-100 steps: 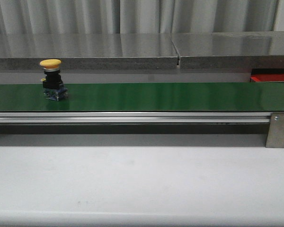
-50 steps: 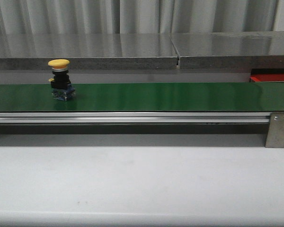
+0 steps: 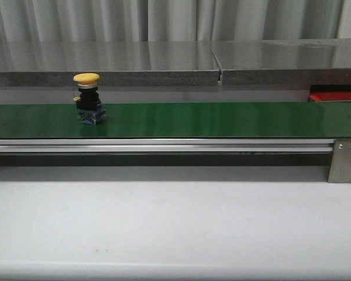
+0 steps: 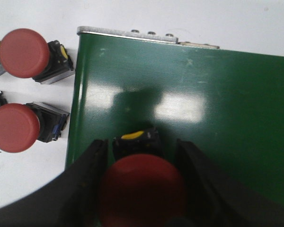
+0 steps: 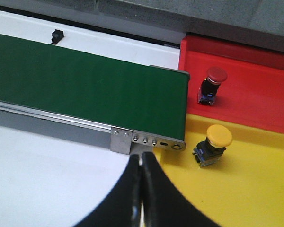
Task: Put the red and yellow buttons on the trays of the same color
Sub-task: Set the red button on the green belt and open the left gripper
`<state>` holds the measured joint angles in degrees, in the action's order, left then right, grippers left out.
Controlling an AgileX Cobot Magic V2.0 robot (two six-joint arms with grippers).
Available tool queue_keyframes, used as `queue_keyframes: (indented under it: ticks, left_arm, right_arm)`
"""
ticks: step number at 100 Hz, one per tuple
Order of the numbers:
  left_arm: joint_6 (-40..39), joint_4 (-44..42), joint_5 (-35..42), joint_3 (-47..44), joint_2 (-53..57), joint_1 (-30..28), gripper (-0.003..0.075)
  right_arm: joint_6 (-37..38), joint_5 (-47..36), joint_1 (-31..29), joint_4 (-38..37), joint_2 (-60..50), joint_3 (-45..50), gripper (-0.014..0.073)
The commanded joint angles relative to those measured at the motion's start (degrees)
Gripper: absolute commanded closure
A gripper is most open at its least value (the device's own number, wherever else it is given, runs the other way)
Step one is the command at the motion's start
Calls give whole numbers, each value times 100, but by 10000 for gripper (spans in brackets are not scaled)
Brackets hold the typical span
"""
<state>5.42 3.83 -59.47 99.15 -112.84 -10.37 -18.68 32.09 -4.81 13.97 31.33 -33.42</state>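
My left gripper point(image 4: 142, 145) is shut on a red button point(image 4: 142, 191), its fingers point(image 4: 83, 189) tight against both sides of the domed cap, over one end of the green belt point(image 4: 203, 109). A yellow-capped button point(image 3: 86, 96) stands upright on the belt point(image 3: 222, 120) in the front view, left of centre. My right gripper point(image 5: 142, 158) is shut and empty, near the belt's other end point(image 5: 85, 80). There, a red tray point(image 5: 255, 94) holds one red button point(image 5: 213, 82) and a yellow tray point(image 5: 255, 189) holds one yellow button point(image 5: 213, 144).
Two more red buttons point(image 4: 23, 53) point(image 4: 14, 127) lie on the white table beside the belt's end, with others cut off at the frame edge. A metal bracket point(image 3: 344, 159) ends the belt rail at the right. A grey shelf point(image 3: 164, 58) runs behind the belt.
The yellow button has travelled to the right along the belt, staying upright. Nothing else in the front view has moved.
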Motion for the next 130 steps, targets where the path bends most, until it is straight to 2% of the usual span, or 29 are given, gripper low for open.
queue_keyframes:
  ticks: [1, 16, 24, 29, 36, 48, 55, 65, 90, 114, 130]
  left_arm:
    - [-17, -36, 168, 227, 257, 32, 740]
    - [-17, -76, 130, 227, 151, 32, 733]
    - [-17, -76, 72, 227, 88, 32, 675]
    - [-17, -76, 48, 227, 64, 32, 606]
    - [-17, -76, 21, 227, 64, 32, 462]
    - [-4, -76, -2, 294, 98, 39, 122]
    - [-4, -76, -70, 414, 98, 79, -1]
    - [-4, -62, -145, 623, 112, 175, 64]
    - [-4, -74, -403, 1188, 176, 573, 67]
    - [-4, -50, -298, 1138, 682, 631, 69]
    - [-4, -2, 24, 576, 1449, 631, 69]
  right_arm:
    - [-26, -431, 17, -17, 0, -159, 712]
    - [-26, -431, 17, -17, 0, -159, 712]
    - [-26, -431, 17, -17, 0, -159, 712]
    - [-26, -431, 17, -17, 0, -159, 712]
    - [-26, -431, 17, -17, 0, -159, 712]
    - [-26, -431, 17, -17, 0, -159, 712]
    - [-26, -431, 17, -17, 0, -159, 712]
    - [-26, -431, 17, -17, 0, -159, 712]
    - [-26, -431, 17, -17, 0, -159, 712]
    - [-26, -431, 17, -17, 0, -159, 712]
    - [-26, -431, 17, -17, 0, -159, 712]
